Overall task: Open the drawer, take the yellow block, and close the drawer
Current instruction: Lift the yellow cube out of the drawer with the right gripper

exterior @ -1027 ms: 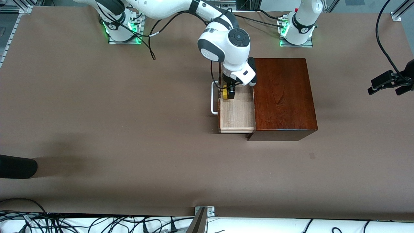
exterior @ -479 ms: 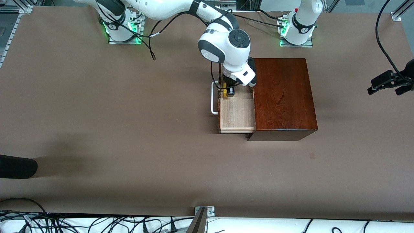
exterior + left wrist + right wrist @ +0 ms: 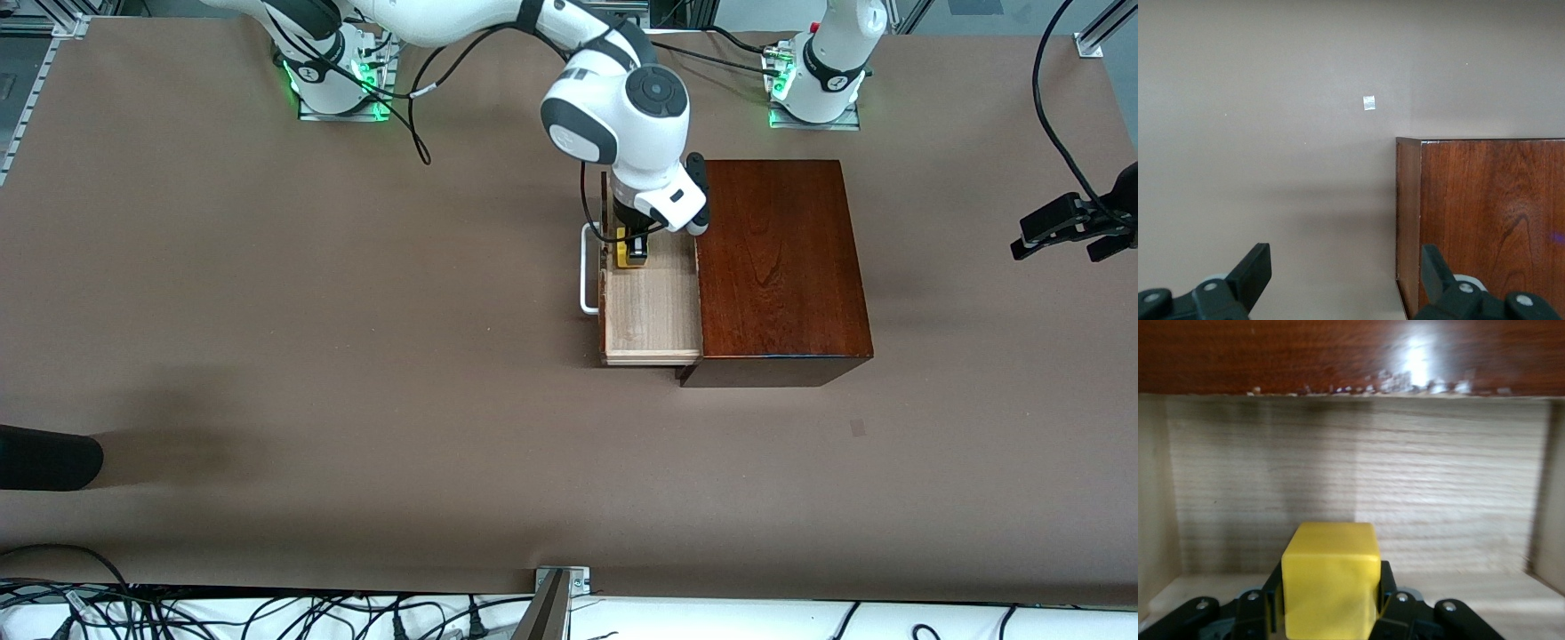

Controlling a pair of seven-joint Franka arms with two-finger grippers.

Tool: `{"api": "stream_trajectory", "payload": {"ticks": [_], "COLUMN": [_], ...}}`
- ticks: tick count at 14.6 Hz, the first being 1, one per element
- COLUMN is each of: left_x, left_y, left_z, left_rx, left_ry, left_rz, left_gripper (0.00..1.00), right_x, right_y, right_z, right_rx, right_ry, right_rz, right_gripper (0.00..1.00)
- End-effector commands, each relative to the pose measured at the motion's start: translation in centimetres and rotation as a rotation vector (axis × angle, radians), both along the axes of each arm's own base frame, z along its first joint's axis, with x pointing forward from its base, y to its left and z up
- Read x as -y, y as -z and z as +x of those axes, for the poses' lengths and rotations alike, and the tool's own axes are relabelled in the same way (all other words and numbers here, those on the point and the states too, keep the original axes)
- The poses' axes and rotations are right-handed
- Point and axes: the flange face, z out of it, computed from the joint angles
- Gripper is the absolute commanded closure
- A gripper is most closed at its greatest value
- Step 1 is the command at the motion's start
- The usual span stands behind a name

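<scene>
The right claw (image 3: 633,252) is clenched on the yellow block (image 3: 1331,577), holding it just above the pale floor of the open drawer (image 3: 653,311), at the end of the tray farther from the front camera; the white bar handle (image 3: 584,271) lies beside the claw, toward the right arm's end of the desk (image 3: 267,338). The wooden box (image 3: 778,267) stands just beside the claw toward the left arm's end. The left claw (image 3: 1345,280) waits released, fingers spread, over the box's corner and bare desk.
</scene>
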Motion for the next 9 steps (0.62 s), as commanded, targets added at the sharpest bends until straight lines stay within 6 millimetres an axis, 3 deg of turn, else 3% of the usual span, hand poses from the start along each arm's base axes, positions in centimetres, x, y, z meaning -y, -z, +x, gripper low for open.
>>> {"api": "stream_trajectory", "payload": {"ticks": [1, 5, 9], "left_x": [0.0, -0.1, -0.3], "left_y": [-0.7, -0.6, -0.6], "left_z": [0.1, 0.1, -0.1], "left_rx": [0.001, -0.002, -0.008], "left_ry": [-0.007, -0.008, -0.008], "left_rz": [-0.029, -0.031, -0.031], "left_gripper": [0.0, 0.0, 0.0], "right_x": [1.4, 7.0, 16.4], "right_y": [-6.0, -12.0, -15.8], "right_z": [0.1, 4.2, 11.3], "right_rx": [0.032, 0.039, 0.075], "right_ry": [0.039, 0.187, 0.422], "right_rz": [-0.009, 0.009, 0.003], "right_gripper": [1.0, 1.0, 1.0]}}
